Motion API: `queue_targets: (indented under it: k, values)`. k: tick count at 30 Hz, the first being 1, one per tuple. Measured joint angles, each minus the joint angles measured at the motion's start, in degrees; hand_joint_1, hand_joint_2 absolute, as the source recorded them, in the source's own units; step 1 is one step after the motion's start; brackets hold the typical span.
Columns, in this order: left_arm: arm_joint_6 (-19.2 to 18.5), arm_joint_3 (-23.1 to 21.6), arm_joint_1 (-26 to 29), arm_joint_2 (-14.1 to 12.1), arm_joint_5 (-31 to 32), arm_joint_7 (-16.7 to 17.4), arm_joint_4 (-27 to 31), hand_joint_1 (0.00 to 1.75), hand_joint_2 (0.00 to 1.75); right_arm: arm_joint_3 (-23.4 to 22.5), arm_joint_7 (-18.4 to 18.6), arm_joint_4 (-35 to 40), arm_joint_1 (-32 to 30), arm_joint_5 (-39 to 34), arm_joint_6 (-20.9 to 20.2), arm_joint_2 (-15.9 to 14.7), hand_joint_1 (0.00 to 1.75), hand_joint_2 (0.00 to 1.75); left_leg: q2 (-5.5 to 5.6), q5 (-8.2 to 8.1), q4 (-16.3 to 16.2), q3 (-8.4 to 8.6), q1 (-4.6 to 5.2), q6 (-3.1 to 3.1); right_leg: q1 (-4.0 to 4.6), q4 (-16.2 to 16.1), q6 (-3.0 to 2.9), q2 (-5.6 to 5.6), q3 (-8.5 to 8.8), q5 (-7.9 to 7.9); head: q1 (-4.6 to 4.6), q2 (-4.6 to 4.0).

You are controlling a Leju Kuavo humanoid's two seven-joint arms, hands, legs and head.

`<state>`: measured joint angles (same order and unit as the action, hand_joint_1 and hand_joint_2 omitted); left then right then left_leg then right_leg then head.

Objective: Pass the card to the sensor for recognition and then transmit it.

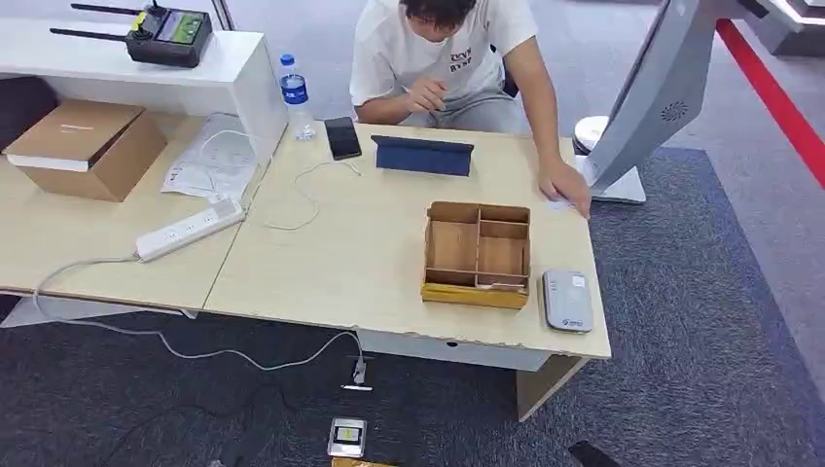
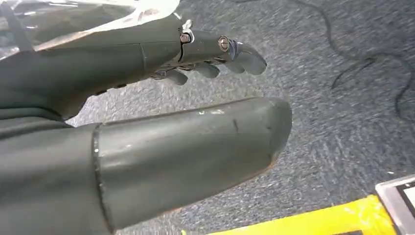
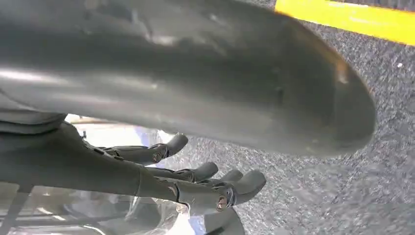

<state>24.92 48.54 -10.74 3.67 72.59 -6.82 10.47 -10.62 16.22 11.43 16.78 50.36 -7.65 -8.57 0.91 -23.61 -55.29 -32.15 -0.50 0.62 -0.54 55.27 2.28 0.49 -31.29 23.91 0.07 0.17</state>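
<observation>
A white card sensor [image 1: 567, 300] lies flat near the table's front right corner, beside a wooden divided tray [image 1: 477, 254]. At the table's right edge a person's hand [image 1: 566, 185] presses on a small pale card [image 1: 557, 204]. My left hand [image 2: 147, 58] hangs over the grey carpet, fingers [image 2: 235, 51] stretched out and apart from the thumb [image 2: 195, 152], holding nothing. My right hand [image 3: 147, 176] also hangs low over the carpet, its fingers [image 3: 235, 188] extended and empty.
A seated person [image 1: 448, 58] leans over the far side of the table [image 1: 331, 263]. On it lie a blue tablet [image 1: 423, 156], phone [image 1: 342, 137], water bottle [image 1: 295, 95], power strip [image 1: 189, 230] and cardboard box [image 1: 86, 146]. A grey kiosk [image 1: 647, 92] stands at right.
</observation>
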Motion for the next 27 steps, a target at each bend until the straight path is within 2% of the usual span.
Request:
queue_targets:
  k: [10,14,23,27]
  values:
    - [0.39,1.46,0.69,-0.02,-0.79,0.07,-0.04,0.0,0.0,2.71,0.24,0.0,0.91,1.94,-0.98,1.57,0.0,0.0,0.01,0.0,0.0,0.0,0.0,0.0,0.0,0.0,0.0,-0.02,0.01,0.0,0.02,0.0]
    - [-0.13,2.16,0.69,-0.02,-0.74,1.51,-0.09,0.0,0.0,3.74,-0.04,0.31,0.99,2.69,-0.32,1.94,0.0,0.0,0.02,0.0,0.0,0.01,0.0,0.0,0.0,0.0,0.0,-0.02,0.0,0.0,0.02,0.0]
    - [-1.33,2.45,0.74,-0.09,-0.2,2.6,-0.09,0.0,0.0,4.57,0.22,0.31,0.77,2.6,-0.68,1.92,0.0,0.0,0.02,0.0,0.0,0.01,0.0,0.0,0.0,0.0,0.0,-0.01,-0.01,0.0,0.02,0.0]
    - [-1.44,2.58,0.68,-0.09,-0.33,1.81,-0.09,0.0,0.0,4.59,0.53,0.48,0.97,0.61,-0.55,1.55,0.0,0.0,0.02,0.0,0.0,0.0,0.0,0.0,0.0,0.0,0.0,-0.01,-0.01,0.0,0.02,0.02]
